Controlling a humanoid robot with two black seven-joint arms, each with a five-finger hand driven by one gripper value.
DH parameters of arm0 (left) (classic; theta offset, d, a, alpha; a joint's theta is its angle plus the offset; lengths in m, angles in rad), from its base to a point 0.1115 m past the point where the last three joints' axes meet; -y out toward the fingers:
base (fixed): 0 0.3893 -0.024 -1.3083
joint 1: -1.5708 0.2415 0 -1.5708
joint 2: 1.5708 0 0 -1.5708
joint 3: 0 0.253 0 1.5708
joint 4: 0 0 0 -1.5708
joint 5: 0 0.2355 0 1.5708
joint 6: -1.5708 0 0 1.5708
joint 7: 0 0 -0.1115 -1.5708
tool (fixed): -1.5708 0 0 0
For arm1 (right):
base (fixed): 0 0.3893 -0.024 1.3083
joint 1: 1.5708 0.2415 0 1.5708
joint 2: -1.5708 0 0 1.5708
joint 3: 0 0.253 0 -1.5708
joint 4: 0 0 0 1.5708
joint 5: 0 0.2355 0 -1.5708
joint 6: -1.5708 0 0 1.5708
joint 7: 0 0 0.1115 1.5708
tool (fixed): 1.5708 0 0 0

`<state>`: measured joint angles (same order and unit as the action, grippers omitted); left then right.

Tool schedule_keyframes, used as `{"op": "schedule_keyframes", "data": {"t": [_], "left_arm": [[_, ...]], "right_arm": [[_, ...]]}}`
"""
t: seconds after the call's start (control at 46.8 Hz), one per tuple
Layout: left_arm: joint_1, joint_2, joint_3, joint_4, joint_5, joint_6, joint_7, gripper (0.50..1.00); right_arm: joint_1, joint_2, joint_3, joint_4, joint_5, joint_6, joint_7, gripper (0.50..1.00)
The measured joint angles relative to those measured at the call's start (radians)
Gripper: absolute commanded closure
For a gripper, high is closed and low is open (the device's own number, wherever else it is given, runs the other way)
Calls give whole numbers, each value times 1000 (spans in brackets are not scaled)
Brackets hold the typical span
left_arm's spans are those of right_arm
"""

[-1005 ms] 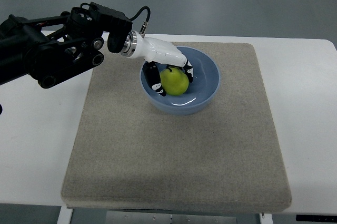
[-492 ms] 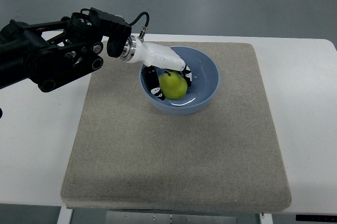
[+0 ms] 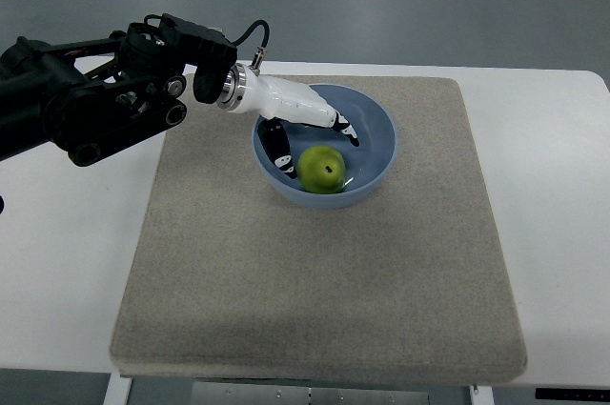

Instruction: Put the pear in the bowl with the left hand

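Note:
A green pear (image 3: 321, 169) lies on its side in the blue bowl (image 3: 375, 143), toward the near wall. The bowl stands on the far middle of a grey mat (image 3: 324, 262). My left hand (image 3: 310, 133), white with black fingertips, reaches over the bowl's left rim from the upper left. Its fingers (image 3: 280, 150) are spread apart above and beside the pear and hold nothing. The right arm does not show.
The mat lies on a white table (image 3: 67, 243). My black left arm (image 3: 95, 91) stretches over the table's far left corner. Grey floor lies beyond the far edge.
The left hand has let go of the pear. The pear dropped and rolled toward the near side of the bowl, and the fingers have spread.

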<state>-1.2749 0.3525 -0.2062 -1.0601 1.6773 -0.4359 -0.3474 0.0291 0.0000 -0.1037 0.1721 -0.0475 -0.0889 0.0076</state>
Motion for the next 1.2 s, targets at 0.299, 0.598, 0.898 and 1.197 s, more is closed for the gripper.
{"op": "schedule_keyframes", "data": {"t": [0.299, 0.598, 0.898, 1.197], "left_arm": [[-12, 1, -21, 0, -2, 2, 1, 561], [-16, 11, -92, 19, -2, 8, 1, 561], [-23, 14, -167, 155, -2, 10, 0, 559], [-2, 22, -212, 281, -121, 142, -60, 536]], "right_arm": [[0, 0, 0, 1, 0, 0, 0, 576], [0, 0, 0, 0, 0, 0, 0, 576], [0, 0, 0, 1, 0, 0, 0, 576], [0, 0, 0, 0, 0, 0, 0, 576]]}}
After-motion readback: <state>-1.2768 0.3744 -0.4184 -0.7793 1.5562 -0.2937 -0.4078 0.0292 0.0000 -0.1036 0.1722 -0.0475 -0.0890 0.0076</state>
